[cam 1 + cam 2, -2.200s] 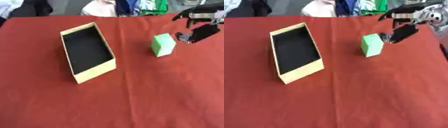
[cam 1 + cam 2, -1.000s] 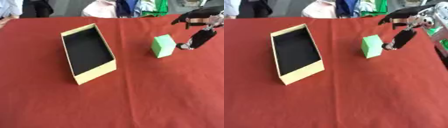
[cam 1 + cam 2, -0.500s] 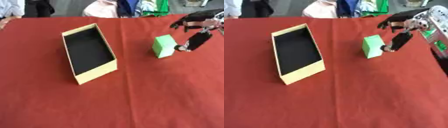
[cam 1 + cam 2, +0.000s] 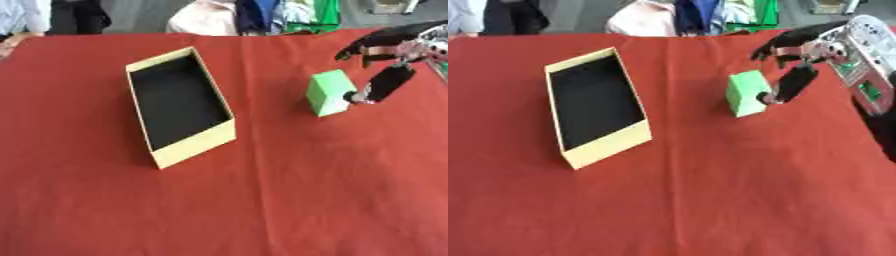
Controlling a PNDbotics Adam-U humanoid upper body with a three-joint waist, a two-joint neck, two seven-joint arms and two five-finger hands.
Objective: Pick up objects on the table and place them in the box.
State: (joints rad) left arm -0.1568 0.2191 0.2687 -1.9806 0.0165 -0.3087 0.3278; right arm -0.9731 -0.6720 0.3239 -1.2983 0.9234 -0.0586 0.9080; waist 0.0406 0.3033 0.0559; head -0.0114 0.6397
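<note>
A green block stands on the red cloth right of centre. My right hand hangs open just to its right, the thumb tip at the block's right face and the other fingers spread above and beyond it, not closed round it. The yellow box with a black inside lies open-topped left of centre, askew, holding nothing that I can see. My left hand shows in neither view.
The red cloth covers the whole table and runs bare toward the near edge. Part of my right forearm, silver with green marks, comes in from the upper right. People stand beyond the far edge, away from the block and box.
My right hand has drifted down and left toward the green block, its thumb now at the block's right side. The block and box have not moved.
</note>
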